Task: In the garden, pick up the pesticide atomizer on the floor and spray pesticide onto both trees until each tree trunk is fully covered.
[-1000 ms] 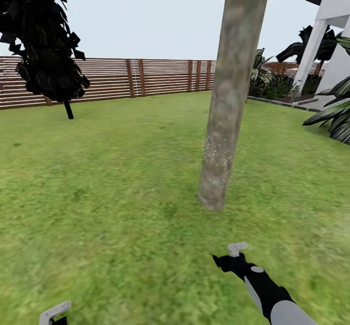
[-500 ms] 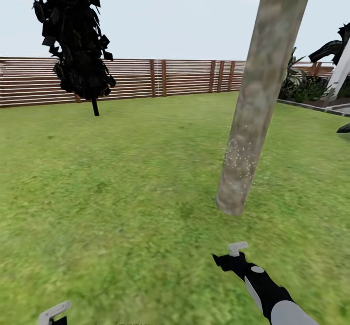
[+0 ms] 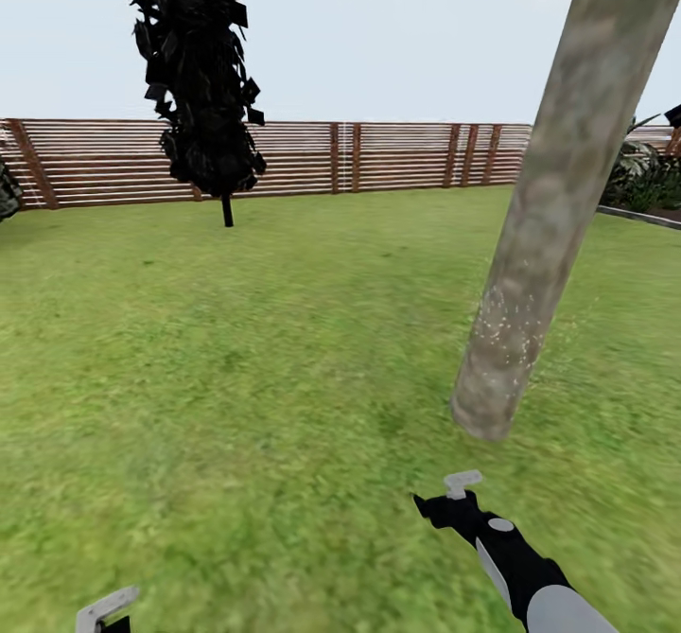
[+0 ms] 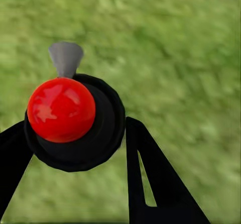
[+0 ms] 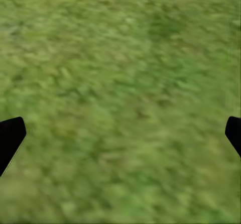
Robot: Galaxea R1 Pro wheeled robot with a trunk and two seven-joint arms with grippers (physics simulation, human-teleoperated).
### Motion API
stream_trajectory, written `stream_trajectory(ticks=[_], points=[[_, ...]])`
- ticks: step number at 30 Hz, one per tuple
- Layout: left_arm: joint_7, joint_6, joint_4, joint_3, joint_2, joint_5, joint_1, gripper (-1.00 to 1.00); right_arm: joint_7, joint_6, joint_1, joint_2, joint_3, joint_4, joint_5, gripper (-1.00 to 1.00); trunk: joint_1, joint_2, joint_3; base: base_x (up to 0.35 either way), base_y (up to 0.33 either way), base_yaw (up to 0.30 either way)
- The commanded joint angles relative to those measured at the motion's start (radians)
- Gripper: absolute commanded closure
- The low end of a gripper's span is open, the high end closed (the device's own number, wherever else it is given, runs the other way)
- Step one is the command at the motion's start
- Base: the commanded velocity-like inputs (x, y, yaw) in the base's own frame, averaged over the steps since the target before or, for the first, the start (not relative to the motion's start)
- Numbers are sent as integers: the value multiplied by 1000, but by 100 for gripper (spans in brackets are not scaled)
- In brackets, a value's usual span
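Mottled grey-brown trunk (image 3: 553, 207) (white-specked low); left gripper (image 4: 75, 133) clamps round black atomizer (image 4: 75, 121); right gripper (image 5: 120, 133) wide.

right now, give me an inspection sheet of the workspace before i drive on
surface: grass lawn, level, green.
job's things: pesticide atomizer sits between the left gripper's fingers; near tree trunk leans, with white specks on its lower part only; second tree stands far off by the fence.
clutter: nothing seen.
grippers: left gripper shut on the atomizer; right gripper open over grass, holding nothing.
cables: nothing seen.
surroundings: brown slatted fence along the back, bushes at the right, pale sky.
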Motion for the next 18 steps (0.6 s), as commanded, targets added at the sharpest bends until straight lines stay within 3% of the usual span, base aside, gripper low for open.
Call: stream_trajectory(ticks=[1, 18], points=[[3, -4, 2, -4, 0, 8, -1, 100, 7, -3, 0, 1, -8, 0, 11, -100, -4, 7, 3, 0, 0, 235], [3, -4, 2, -4, 0, 8, -1, 100, 7, -3, 0, 0, -8, 0, 11, -100, -65, 119, 69, 0, 0, 234]])
